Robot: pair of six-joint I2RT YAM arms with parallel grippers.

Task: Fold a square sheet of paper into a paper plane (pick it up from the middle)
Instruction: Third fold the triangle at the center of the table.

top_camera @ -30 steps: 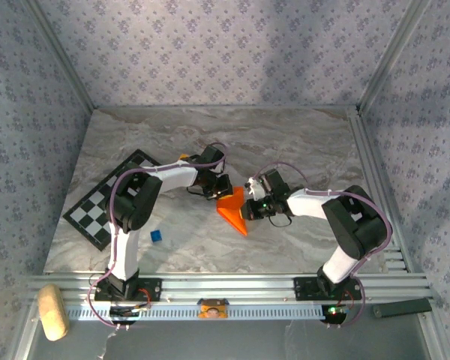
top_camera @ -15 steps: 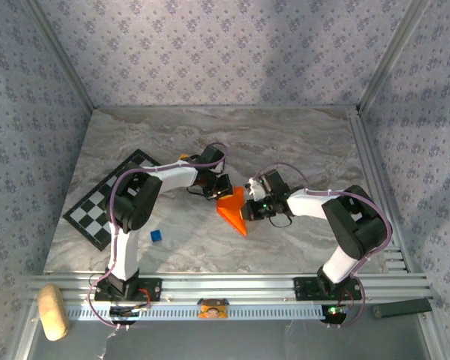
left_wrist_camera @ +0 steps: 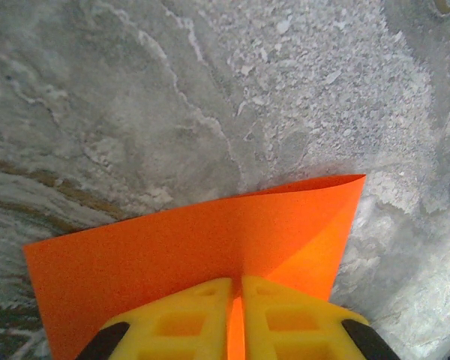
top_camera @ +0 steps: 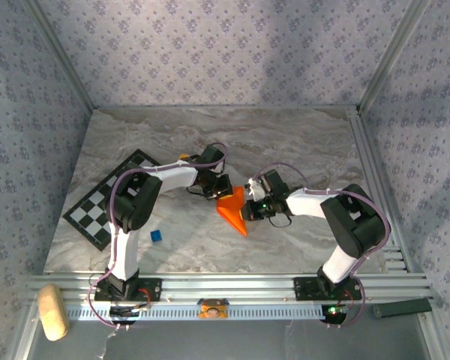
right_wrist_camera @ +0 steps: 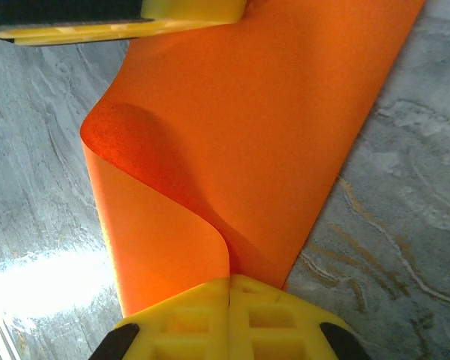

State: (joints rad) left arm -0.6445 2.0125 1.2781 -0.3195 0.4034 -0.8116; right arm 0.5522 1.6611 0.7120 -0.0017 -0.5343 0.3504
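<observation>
The bright orange sheet of paper (top_camera: 233, 209) lies folded into a pointed wedge at mid-table, its tip toward the near edge. My left gripper (top_camera: 222, 192) sits at its far-left edge, shut on the paper; in the left wrist view the yellow fingers (left_wrist_camera: 187, 319) pinch the orange sheet (left_wrist_camera: 172, 244) between them. My right gripper (top_camera: 249, 208) holds the wedge's right side, shut on the paper. In the right wrist view the sheet (right_wrist_camera: 270, 127) curls over in a soft fold in front of the closed yellow fingers (right_wrist_camera: 277, 315), with the left gripper's finger (right_wrist_camera: 120, 19) at the top.
A black-and-white checkered board (top_camera: 112, 199) lies at the left. A small blue cube (top_camera: 157, 236) sits near the left arm. A small yellow-orange cube (top_camera: 184, 157) peeks out behind the left arm. A tan block (top_camera: 52, 311) rests on the near rail.
</observation>
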